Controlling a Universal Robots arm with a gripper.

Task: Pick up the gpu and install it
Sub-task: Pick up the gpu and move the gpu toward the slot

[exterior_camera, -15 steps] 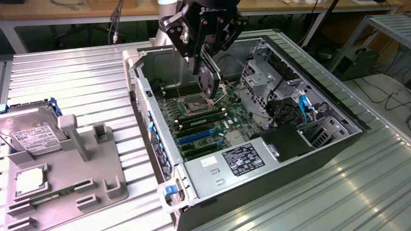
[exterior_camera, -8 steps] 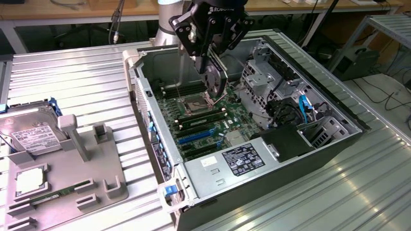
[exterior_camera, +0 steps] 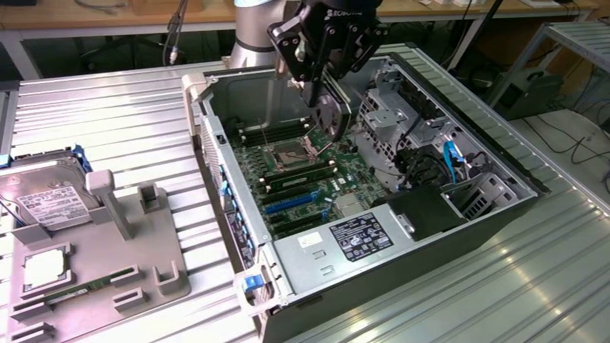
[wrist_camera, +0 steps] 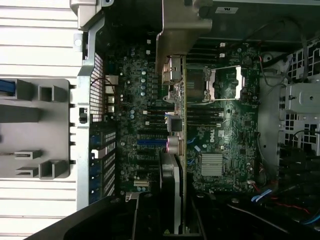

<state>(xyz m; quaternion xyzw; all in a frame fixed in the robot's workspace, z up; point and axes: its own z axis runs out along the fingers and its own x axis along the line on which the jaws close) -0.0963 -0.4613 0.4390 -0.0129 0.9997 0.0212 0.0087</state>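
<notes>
One gripper [exterior_camera: 319,86] hangs over the open computer case [exterior_camera: 214,121] in the exterior view. Its jaws are drawn partway in and clamped on the gpu [exterior_camera: 333,114]. The card dangles beneath them, dark face and round fan outward, with its long axis nearer upright than flat. The landmark is the blue slot [exterior_camera: 291,204] on the motherboard. From that slot the gpu sits higher and farther back, over the CPU socket [exterior_camera: 291,153], well apart from the slot and clear of the board. The slot therefore lies downward from the card and away from the arm's base. The hard drive [exterior_camera: 38,196] rests outside the case, well apart from the blue slot, toward the exterior view's left.

Seen from the wrist, the gpu [wrist_camera: 172,185] shows edge-on as a thin line running away from the camera. The blue slot [wrist_camera: 151,142] lies just beside that line. The slot's length appears to run roughly square to the card's edge, so I judge the card's flat to stand across the slot rather than along it. How high the card hangs above the slot cannot be read from this view.
</notes>
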